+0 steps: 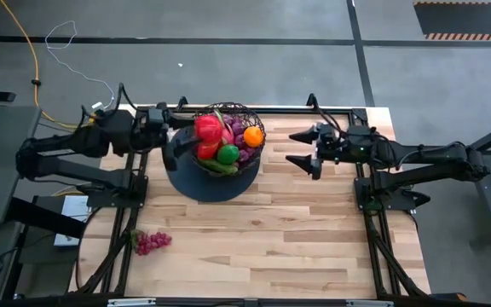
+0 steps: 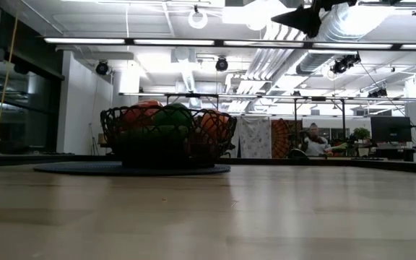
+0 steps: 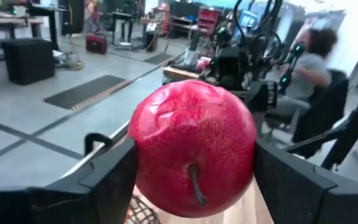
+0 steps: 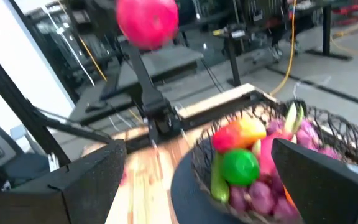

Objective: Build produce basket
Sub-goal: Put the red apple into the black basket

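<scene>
While the basket (image 1: pixel 228 141) sits on a dark disc (image 1: pixel 196 181) at the upper centre of the overhead frame, it already holds a green round fruit (image 1: pixel 228 154), an orange (image 1: pixel 253 136), a cucumber (image 1: pixel 218 166), purple grapes (image 1: pixel 247 156) and pink dragon fruit (image 1: pixel 233 130). Above its left rim, the left gripper (image 1: pixel 196 130) pinches a red fruit (image 1: pixel 208 128) between its fingers (image 3: pixel 107 177); its wrist view shows the fruit (image 3: pixel 193 148) filling mid-frame, stem towards the camera. Another grape bunch (image 1: pixel 152 242) lies alone on the table (image 1: pixel 314 239) at lower left, well apart from the basket. To the basket's right, near but not touching, the right gripper (image 1: pixel 301 148) hangs with its fingers spread wide and nothing between them. A person (image 2: pixel 315 141) shows far off in the low view's right half.
</scene>
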You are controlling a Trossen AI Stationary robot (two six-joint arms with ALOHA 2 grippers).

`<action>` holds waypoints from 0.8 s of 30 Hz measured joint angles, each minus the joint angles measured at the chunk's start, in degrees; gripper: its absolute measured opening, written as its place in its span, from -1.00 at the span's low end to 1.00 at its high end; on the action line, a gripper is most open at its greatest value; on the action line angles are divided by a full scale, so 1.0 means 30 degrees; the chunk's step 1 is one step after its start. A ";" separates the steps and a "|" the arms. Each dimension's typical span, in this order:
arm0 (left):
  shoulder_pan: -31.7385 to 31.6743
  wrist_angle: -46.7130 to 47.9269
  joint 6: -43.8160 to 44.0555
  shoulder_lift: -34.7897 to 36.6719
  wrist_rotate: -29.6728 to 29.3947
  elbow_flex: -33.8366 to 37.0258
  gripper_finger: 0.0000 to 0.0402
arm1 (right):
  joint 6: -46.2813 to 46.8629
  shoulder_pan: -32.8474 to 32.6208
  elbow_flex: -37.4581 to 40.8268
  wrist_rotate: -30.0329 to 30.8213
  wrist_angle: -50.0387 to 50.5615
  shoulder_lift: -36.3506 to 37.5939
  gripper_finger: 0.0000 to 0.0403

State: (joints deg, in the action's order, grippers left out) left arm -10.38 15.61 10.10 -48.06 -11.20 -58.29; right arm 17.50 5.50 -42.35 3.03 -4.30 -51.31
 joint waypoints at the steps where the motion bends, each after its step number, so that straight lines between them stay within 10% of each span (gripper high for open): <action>1: -0.0254 -0.0813 0.0234 0.0149 0.0345 0.0767 0.39 | -0.0063 0.0002 0.0000 0.0000 -0.0308 0.0000 0.95; 10: 0.0166 -0.8644 0.3326 -0.0992 0.0662 0.5943 0.39 | -0.1148 0.0005 0.0000 0.0015 -0.1010 0.0000 0.94; 24: 0.0485 -0.9782 0.3259 -0.1834 0.0582 0.6028 0.39 | -0.1506 -0.0359 0.0000 -0.0247 -0.1214 -0.0044 0.94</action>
State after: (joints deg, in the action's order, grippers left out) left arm -8.93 -13.74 19.88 -53.56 -9.45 -40.21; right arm 12.99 4.43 -42.35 2.29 -7.94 -51.44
